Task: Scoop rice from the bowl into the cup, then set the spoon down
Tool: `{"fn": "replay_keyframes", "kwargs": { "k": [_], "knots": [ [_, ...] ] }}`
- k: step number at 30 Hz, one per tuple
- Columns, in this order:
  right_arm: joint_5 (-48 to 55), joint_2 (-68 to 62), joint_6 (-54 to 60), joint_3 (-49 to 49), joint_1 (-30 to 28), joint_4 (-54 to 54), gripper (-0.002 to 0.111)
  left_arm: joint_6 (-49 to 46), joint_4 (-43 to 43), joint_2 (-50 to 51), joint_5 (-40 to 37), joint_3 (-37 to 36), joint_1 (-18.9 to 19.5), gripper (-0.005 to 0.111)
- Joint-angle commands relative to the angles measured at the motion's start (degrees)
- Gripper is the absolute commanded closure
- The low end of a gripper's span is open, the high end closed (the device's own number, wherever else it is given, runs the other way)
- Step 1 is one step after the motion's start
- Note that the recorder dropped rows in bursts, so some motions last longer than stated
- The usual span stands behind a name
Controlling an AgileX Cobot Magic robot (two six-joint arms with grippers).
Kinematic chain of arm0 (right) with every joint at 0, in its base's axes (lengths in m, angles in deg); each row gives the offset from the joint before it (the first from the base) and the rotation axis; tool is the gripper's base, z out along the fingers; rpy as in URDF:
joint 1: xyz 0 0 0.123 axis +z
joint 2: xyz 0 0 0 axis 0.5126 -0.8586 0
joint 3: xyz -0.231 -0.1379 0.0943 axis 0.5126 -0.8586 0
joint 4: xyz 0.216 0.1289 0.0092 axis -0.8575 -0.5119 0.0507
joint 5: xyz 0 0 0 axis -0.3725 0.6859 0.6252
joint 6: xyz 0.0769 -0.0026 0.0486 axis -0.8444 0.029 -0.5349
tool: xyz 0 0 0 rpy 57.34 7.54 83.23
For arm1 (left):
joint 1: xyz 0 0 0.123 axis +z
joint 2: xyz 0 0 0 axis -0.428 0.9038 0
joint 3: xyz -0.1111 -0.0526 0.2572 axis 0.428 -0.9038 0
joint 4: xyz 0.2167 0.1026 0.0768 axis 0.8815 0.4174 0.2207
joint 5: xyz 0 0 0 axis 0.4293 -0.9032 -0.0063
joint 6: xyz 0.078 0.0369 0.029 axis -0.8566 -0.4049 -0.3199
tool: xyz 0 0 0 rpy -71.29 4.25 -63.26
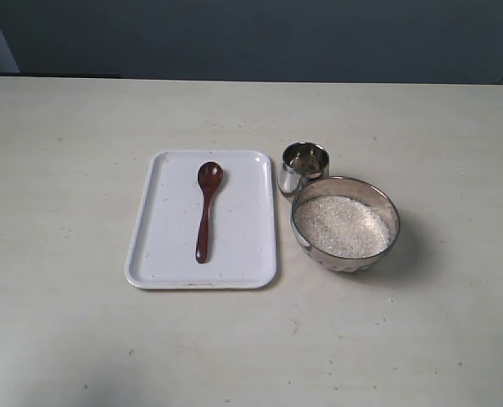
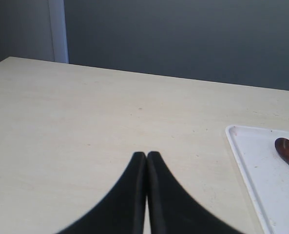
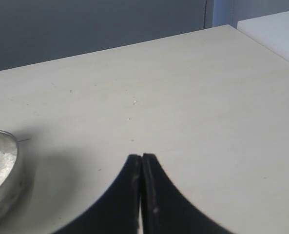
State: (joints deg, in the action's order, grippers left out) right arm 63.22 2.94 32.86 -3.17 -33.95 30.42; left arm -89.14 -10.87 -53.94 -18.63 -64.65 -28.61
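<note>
The pale table [image 1: 64,339] carries everything in its middle stretch, well clear of the far edge. A white rectangular tray [image 1: 162,254] lies on it, long sides running from the near edge toward the far edge. Just beside the tray, on the side of the right edge, sits the bowl [image 1: 344,264], upright and holding a level heap of rice [image 1: 343,225]. The spoon [image 1: 205,216] lies flat on the tray, about midway across it, long axis near-to-far; its oval head points at the far edge, the handle end at the near edge, the head leaning slightly toward the right edge. The cup [image 1: 292,178] stands upright against the bowl's far side, close by the tray's far corner; whether they touch is unclear. The left gripper [image 2: 146,155] has its fingers [image 2: 129,200] pressed together, holding nothing, over bare table beside the tray. The right gripper [image 3: 142,157] fingers [image 3: 125,200] likewise meet empty, near the bowl
</note>
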Motion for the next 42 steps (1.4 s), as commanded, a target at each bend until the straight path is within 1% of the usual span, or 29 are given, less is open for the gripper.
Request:
{"fn": "replay_keyframes", "kwargs": {
  "k": [1, 16, 22, 42],
  "knots": [
    [-0.11, 0.32, 0.48, -0.45, -0.27, -2.38, 0.108, 0.13, 0.03, -0.03, 0.8, 0.23, -0.3, 0.106],
    [-0.23, 3.36, 0.48, -0.45, -0.27, -2.39, 0.108, 0.13, 0.03, -0.03, 0.8, 0.23, -0.3, 0.106],
    [-0.13, 8.59, 0.48, -0.45, -0.27, -2.26, 0.108, 0.13, 0.03, -0.03, 0.8, 0.23, -0.3, 0.106],
    [-0.12, 8.59, 0.48, -0.45, -0.27, -2.86, 0.108, 0.13, 0.03, -0.03, 0.8, 0.23, -0.3, 0.106]
  ]
}}
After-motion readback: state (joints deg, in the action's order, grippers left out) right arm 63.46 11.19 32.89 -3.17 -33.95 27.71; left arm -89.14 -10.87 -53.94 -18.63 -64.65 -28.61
